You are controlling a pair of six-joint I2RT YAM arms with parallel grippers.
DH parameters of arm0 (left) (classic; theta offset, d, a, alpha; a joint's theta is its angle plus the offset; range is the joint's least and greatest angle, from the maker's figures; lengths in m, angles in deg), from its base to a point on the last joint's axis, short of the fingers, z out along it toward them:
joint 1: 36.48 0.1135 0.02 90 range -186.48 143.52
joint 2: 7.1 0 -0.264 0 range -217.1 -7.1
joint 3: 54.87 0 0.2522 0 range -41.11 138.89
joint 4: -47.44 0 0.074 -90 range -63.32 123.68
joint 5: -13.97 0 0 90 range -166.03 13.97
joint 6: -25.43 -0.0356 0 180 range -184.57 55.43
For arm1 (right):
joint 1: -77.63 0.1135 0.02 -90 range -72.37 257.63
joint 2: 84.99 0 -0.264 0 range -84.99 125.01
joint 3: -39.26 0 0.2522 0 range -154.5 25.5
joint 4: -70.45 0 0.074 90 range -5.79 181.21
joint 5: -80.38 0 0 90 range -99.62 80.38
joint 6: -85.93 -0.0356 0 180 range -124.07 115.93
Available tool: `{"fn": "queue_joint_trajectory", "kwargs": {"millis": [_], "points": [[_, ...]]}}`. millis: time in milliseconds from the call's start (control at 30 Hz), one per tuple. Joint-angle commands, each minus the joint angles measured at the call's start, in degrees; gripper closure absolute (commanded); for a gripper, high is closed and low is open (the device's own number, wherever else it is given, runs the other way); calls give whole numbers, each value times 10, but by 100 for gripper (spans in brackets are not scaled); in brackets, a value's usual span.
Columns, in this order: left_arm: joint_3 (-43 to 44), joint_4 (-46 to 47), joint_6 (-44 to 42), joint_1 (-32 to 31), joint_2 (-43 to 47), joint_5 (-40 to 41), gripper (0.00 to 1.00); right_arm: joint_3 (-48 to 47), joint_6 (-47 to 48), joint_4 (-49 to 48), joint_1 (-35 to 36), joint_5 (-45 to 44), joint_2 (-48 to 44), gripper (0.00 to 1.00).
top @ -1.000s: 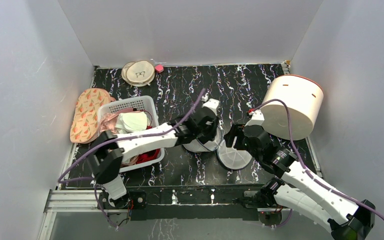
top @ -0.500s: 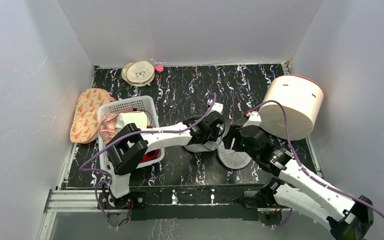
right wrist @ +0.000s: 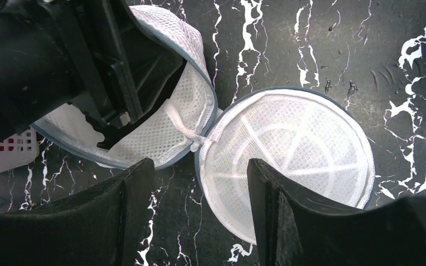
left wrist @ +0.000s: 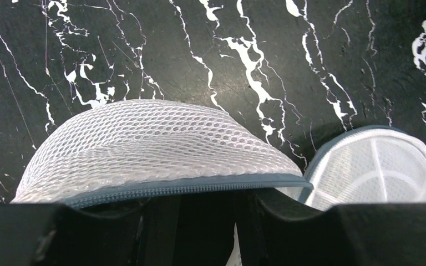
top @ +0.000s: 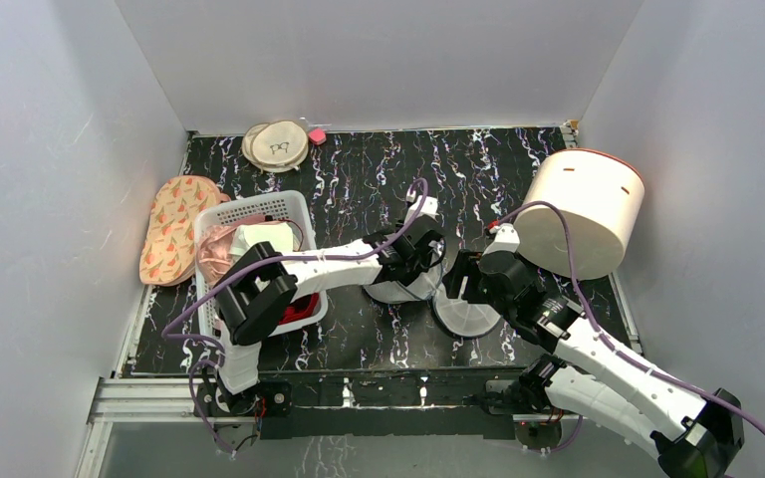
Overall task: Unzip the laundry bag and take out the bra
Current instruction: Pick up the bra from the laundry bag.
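- Peach-patterned padded piece [top: 169,227] lies far left on the black marbled surface [top: 359,179], just beside a white basket [top: 221,217] of garments. Only the overhead view shows both.
- Beige round discs [top: 277,145] sit at the back edge, left of centre.
- Laundry bag [top: 466,317] lies at centre, unzipped into two white mesh halves joined at one point. From overhead the left half is largely hidden under the left arm.
- Left fingers [top: 420,259] reach into the domed left half. The left wrist view gives only the outside of the laundry bag [left wrist: 161,138], with its grey zipper rim. The right wrist view shows the left fingers [right wrist: 116,72] inside its mouth. Whether they are clamped on anything cannot be told.
- Right fingers [right wrist: 288,221] stand apart, gripping nothing, above the near rim of the flat right half of the laundry bag [right wrist: 288,144], close to the white joining strap.
- Cream drum [top: 588,209] lies on its side far right, near the bag but not touching it.
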Motion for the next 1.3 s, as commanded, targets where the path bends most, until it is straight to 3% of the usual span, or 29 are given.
{"fn": "queue_joint_trajectory", "kwargs": {"millis": [0,200,367,433,533,600,800,1000,1267], "points": [[17,7,5,10,-16,19,62,2,-10,-32,-2,2,-7,39],[22,11,8,10,-43,1,52,11,-11,-40,-2,7,-7,39],[21,4,2,10,-56,6,59,10,-11,-42,-1,19,4,39],[17,6,-8,10,-55,4,67,16,-11,-45,-2,21,6,39],[19,-7,-15,10,-48,0,89,19,-13,-48,-1,30,10,39],[19,-12,-18,10,-35,1,99,21,-16,-53,-1,38,14,39],[-4,5,-23,11,28,-8,100,33,-19,-82,-1,66,42,39],[-48,47,-35,11,98,-74,100,39,-20,-106,-1,75,81,39],[-51,29,-36,10,157,-125,100,45,-16,-136,-1,77,118,39]]}}
